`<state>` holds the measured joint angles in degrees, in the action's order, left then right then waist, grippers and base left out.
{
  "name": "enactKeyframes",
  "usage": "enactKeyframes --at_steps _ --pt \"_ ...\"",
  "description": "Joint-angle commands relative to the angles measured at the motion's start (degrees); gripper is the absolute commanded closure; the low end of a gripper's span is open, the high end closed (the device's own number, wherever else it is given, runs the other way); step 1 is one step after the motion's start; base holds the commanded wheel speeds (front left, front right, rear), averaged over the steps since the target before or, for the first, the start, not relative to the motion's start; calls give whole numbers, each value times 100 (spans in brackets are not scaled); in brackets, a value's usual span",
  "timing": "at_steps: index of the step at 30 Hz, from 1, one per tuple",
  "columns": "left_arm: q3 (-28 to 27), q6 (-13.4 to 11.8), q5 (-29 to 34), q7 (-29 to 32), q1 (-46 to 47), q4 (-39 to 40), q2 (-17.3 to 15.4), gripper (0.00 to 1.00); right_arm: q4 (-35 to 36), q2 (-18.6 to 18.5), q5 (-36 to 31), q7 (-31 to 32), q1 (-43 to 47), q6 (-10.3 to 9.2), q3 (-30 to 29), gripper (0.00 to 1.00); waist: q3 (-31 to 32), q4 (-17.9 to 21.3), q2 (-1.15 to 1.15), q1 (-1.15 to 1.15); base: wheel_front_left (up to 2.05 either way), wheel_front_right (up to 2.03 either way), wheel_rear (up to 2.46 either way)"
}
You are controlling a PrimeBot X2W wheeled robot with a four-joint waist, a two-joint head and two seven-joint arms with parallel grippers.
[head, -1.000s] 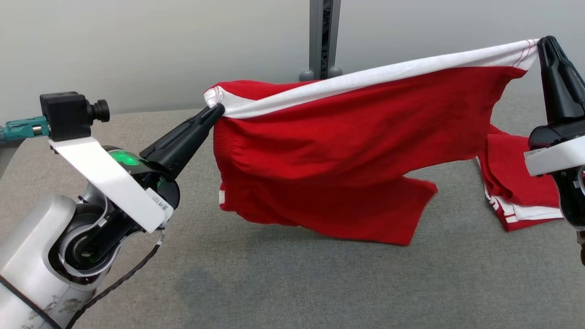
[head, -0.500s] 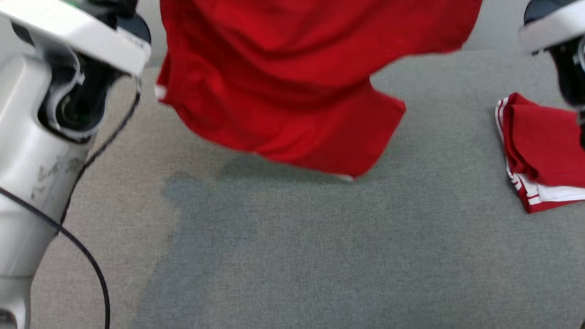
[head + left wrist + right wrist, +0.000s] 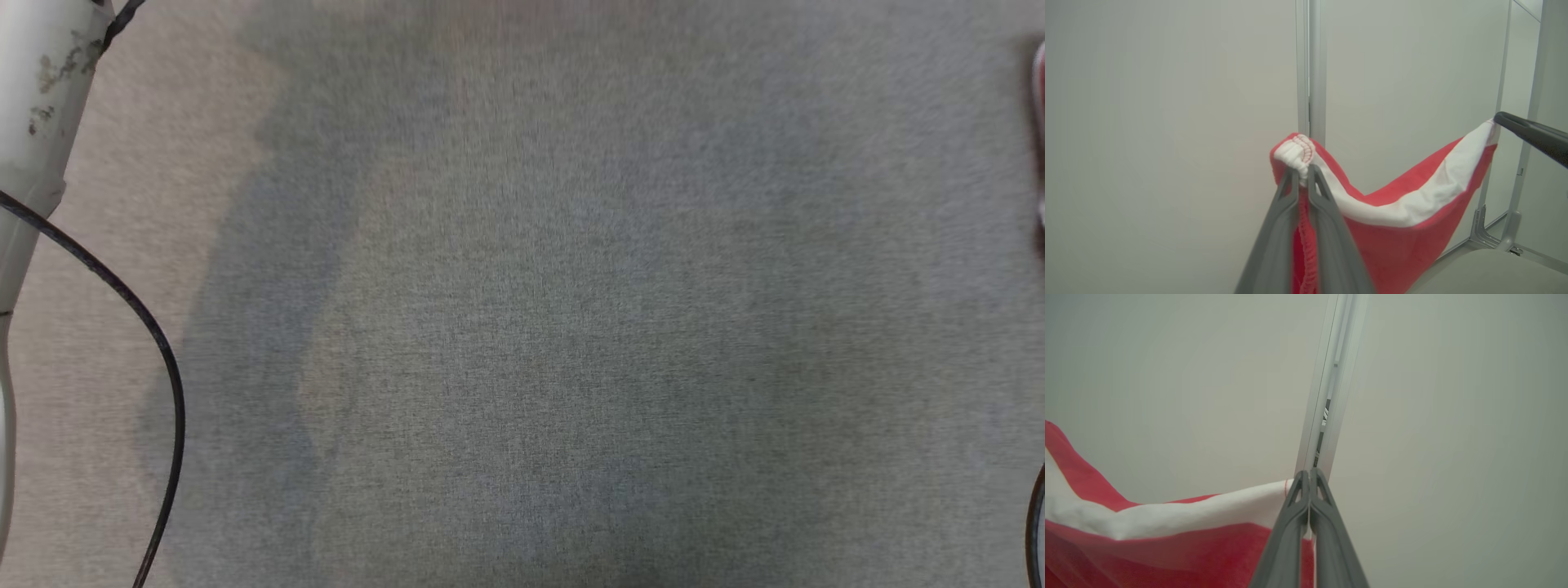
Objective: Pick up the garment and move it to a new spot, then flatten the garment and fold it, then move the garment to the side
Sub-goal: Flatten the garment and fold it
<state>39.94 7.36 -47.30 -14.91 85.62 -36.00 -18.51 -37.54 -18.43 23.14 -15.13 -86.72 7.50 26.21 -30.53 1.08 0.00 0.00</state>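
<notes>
Item: red cloth garment with white side stripe, which I hold stretched aloft over the grey fabric-covered worktop [image 3: 522,327], left gripper [image 3: 1302,170] and right gripper [image 3: 1309,473] each clenched on one stripe end, apparently to spread it for flattening.

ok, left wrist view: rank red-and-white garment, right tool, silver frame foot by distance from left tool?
1. Red cloth garment with white stripe: pinched in the left tool, centre.
2. Right tool, dark and shut: upper right, clamping the stripe's far end.
3. Silver metal frame foot: lower right, past the garment.
</notes>
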Motion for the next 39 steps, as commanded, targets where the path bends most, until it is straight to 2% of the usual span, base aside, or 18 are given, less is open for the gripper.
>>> enactKeyframes --at_steps 1,10,15,21,27,39 --pt "52 16 -5 -31 -83 22 8 100 24 -79 22 -3 85 -1 -17 100 -584 -8 0 0 0 0 0" --pt "383 16 -110 -29 -993 790 -154 100 433 -417 320 -3 1047 -1 90 100 -805 -74 0 0 0 0 0" --pt "51 17 10 -28 -2243 1750 -389 100 899 -827 499 -3 2141 -1 0 100 -584 -124 0 0 0 0 0" --pt "-63 13 690 -29 -3812 2643 -545 100 1703 -1105 533 -3 3835 -1 -532 100 -74 -168 0 0 0 0 0" --pt "111 13 1328 -29 -5021 2984 -616 100 2359 -944 222 -3 5491 -1 -972 100 561 -78 0 0 0 0 0" --pt "-341 12 1889 -29 -6960 3314 -491 100 3235 -634 -258 -3 7830 -2 -1736 100 1744 150 0 0 0 0 0"
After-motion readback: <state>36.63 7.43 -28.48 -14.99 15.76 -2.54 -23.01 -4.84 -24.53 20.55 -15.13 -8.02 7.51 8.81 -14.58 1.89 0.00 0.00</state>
